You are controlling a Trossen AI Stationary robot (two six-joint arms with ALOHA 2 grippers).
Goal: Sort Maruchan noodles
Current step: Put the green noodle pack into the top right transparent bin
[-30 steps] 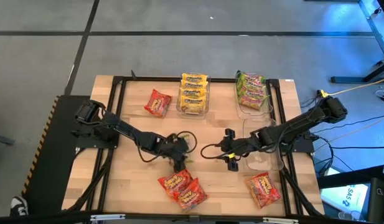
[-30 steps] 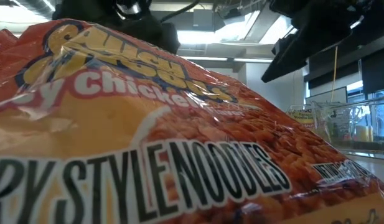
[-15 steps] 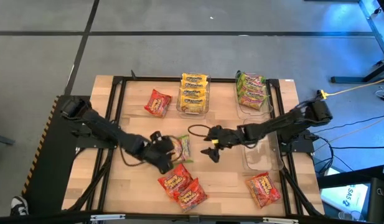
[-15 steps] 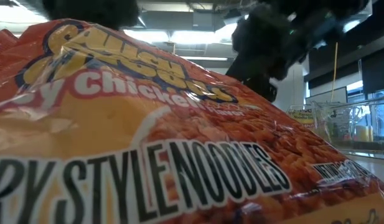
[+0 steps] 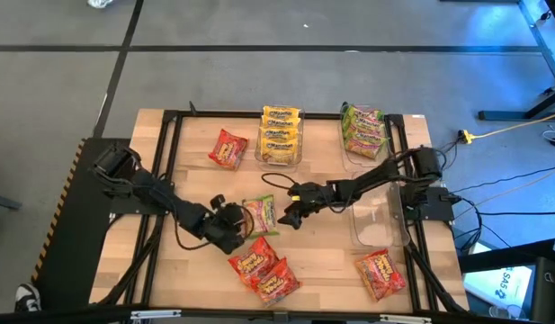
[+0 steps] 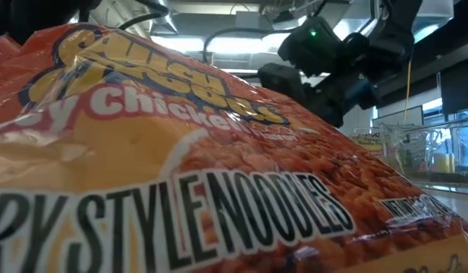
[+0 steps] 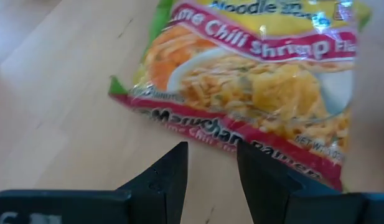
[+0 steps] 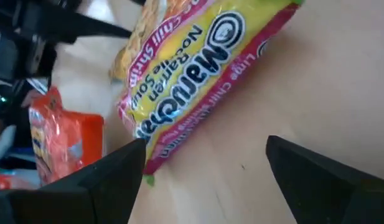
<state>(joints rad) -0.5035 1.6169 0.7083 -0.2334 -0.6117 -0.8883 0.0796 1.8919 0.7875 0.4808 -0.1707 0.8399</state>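
high view: a lime chili shrimp packet (image 5: 260, 215) is lying flat near the table's (image 5: 340, 261) centre, between the two grippers. the left gripper (image 5: 237, 222) is being held just at its 9 o'clock edge, fingers partly parted and gripping nothing. the right gripper (image 5: 289, 213) is being held just at its 3 o'clock edge, fingers spread wide and empty. two red-orange packets (image 5: 264, 270) are lying near, at 6 o'clock of it, another red-orange packet (image 5: 381, 274) at 4 o'clock, one more (image 5: 228, 148) at 11 o'clock. yellow packets (image 5: 280, 135) and green packets (image 5: 364, 130) are already sitting in clear bins at 12 and 2 o'clock; an empty clear bin (image 5: 378, 216) is standing at 3 o'clock.

low view: the picture is being filled by a red-orange packet (image 6: 165, 182); the green one is hidden.

left wrist view: the packet (image 7: 254, 87) is judged light, crinkly and slippery, its noodle block brittle. an edge is the likely hold.

right wrist view: the packet (image 8: 192, 81) is lying beyond the open fingers; the red-orange pile beside it could be nudged.
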